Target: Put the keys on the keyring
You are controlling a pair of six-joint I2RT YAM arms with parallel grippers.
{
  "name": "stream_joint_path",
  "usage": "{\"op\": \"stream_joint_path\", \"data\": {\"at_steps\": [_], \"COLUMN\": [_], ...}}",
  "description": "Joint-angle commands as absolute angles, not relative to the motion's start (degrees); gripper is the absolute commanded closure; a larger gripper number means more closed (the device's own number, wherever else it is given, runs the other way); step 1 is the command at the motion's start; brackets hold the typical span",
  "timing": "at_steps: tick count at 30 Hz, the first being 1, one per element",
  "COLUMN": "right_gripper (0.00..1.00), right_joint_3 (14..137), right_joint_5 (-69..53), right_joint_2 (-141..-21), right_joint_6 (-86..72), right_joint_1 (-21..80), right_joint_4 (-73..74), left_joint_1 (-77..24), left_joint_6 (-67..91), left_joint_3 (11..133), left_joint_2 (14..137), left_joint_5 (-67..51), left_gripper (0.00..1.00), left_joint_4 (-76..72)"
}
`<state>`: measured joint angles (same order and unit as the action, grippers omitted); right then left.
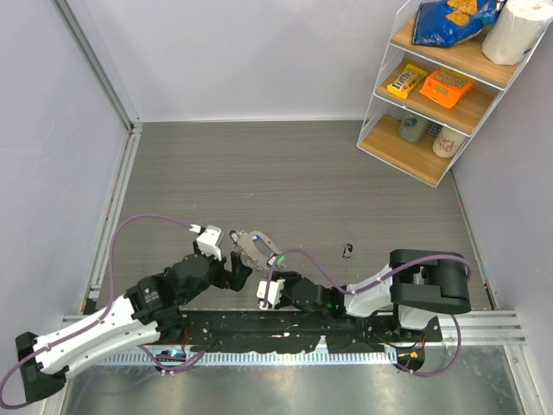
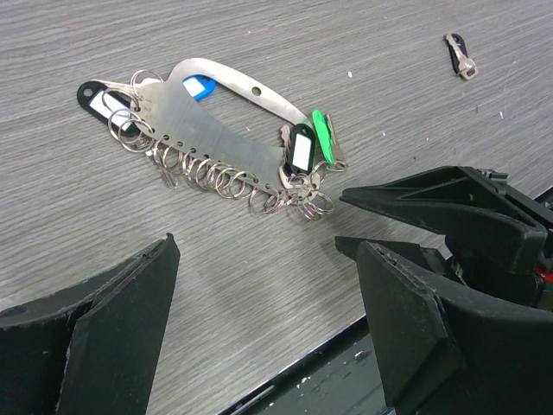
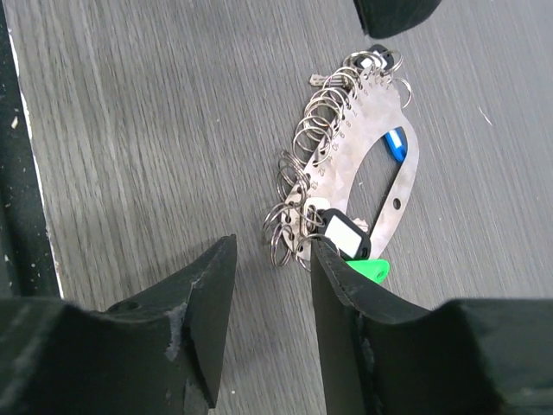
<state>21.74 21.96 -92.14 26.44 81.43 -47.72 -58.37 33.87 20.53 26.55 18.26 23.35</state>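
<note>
A flat silvery metal plate (image 1: 252, 245) lies on the grey table, with several keyrings (image 2: 226, 179) hung along one edge. Tagged keys sit on it: a green tag (image 2: 321, 138), a blue tag (image 2: 200, 86) and black tags (image 2: 300, 147). The plate also shows in the right wrist view (image 3: 363, 164). One loose black-headed key (image 1: 347, 251) lies apart to the right, also in the left wrist view (image 2: 460, 54). My left gripper (image 2: 266, 251) is open and empty, short of the plate. My right gripper (image 3: 272, 259) is partly open, closing and still empty, its fingertips at the plate's ringed, green-tag end.
A wire shelf (image 1: 441, 86) with snack bags, boxes and cups stands at the back right. Grey walls close in the table on the left, the back and the right. The dark mounting rail (image 2: 346, 372) runs along the near edge, just below both grippers.
</note>
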Motion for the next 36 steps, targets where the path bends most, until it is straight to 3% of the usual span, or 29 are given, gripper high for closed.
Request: {"op": "stream_joint_path", "data": {"at_steps": [1,5,36], "right_gripper": [0.56,0.61,0.67], "right_joint_3": [21.45,21.18,20.65], "right_joint_5": [22.86,22.41,16.96], "right_joint_2": [-92.99,-92.81,-94.32], "right_joint_6": [27.33,26.90,24.43], "right_joint_1": [81.39,81.04,77.78], "right_joint_4": [-54.67,-53.53,-53.27], "left_joint_1": [-58.18,-58.10,-58.10], "left_joint_6": [32.34,31.99,30.76], "left_joint_3": [20.39,20.04,20.13], "left_joint_2": [25.05,24.61,27.42], "left_joint_5": [19.34,19.78,20.39], "left_gripper": [0.09,0.09,0.07], "left_joint_4": [20.39,20.13,18.63]}}
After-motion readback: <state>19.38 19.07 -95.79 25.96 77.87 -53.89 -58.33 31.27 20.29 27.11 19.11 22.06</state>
